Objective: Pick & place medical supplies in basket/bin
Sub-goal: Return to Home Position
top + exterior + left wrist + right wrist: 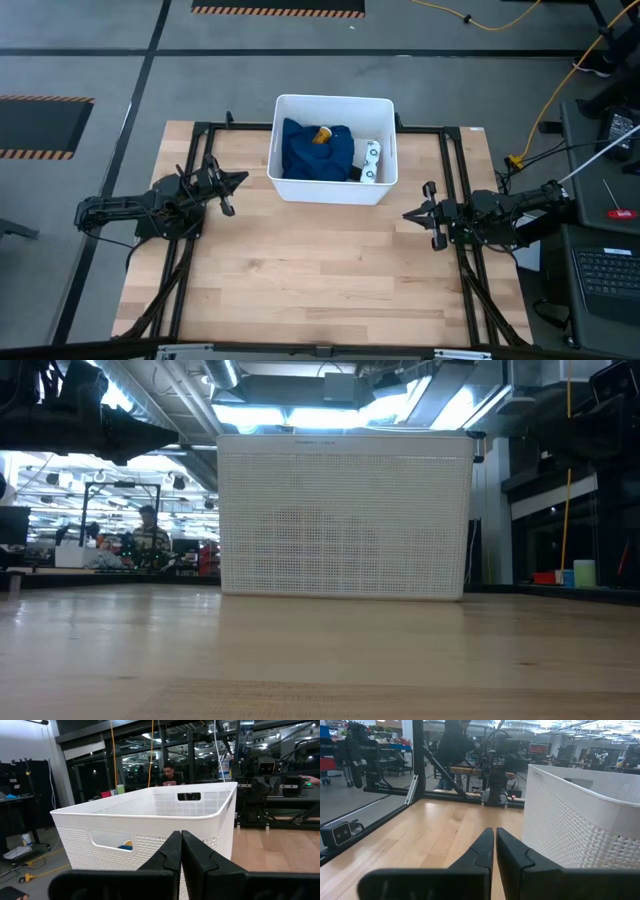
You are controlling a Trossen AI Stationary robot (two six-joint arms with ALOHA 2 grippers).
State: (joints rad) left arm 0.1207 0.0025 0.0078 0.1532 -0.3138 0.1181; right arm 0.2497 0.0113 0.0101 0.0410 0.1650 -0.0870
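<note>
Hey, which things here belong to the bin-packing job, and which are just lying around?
Job:
- white bin
- inside it: blue cloth, orange bottle, white packet
- left gripper and right gripper, both shut, empty, either side of the bin

Lying about:
- yellow cable
- keyboard
- striped floor mat

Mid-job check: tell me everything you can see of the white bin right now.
White rectangular plastic bin, rounded corners, tall finely perforated walls, slot handles in the end walls. It stands upright on the wooden table, far-centre. Inside: dark blue cloth, an orange bottle on top, a white-grey packet beside it. The left end effector and right end effector sit shut, clear of it.
</note>
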